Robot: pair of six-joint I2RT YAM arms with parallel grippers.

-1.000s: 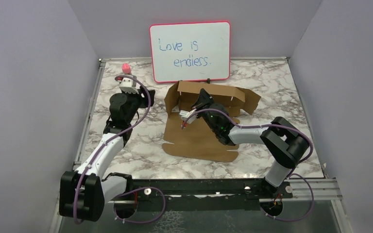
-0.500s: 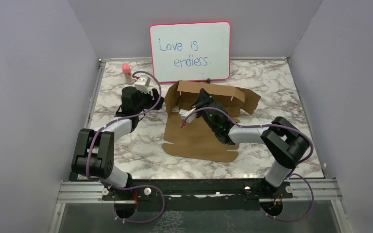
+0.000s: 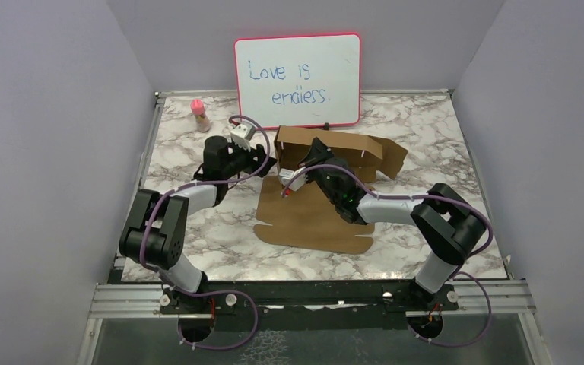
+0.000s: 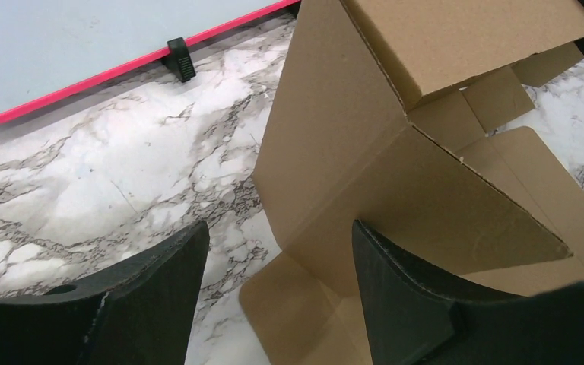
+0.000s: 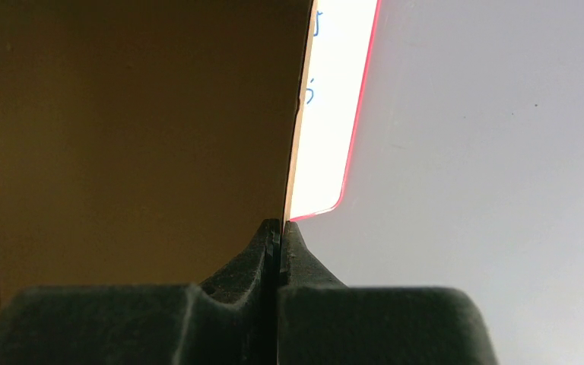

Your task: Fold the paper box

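R claw point(image 5: 277, 226) pinched shut on the paper box point(image 3: 315, 220); L claw point(image 4: 277, 228) wide open at its left corner.

R claw: 2 black fingers pressed flat together, w/ the thin edge of a brown wall going into the crack btwn them. L claw: 2 smooth, curved black fingers point(image 4: 152, 293) far apart, a standing box corner just past them; touching or not, can't tell. Box is plain brown cardboard, dull, cut edges a bit ragged. Its far part stands up as walls, its near part lies flat w/ round tabs, mid table. Table point(image 3: 441, 137) has a shiny white-grey marble look. Behind box: whiteboard point(image 3: 298, 80), red frame, blue writing. Far left: small bottle point(image 3: 198, 114), pink cap.
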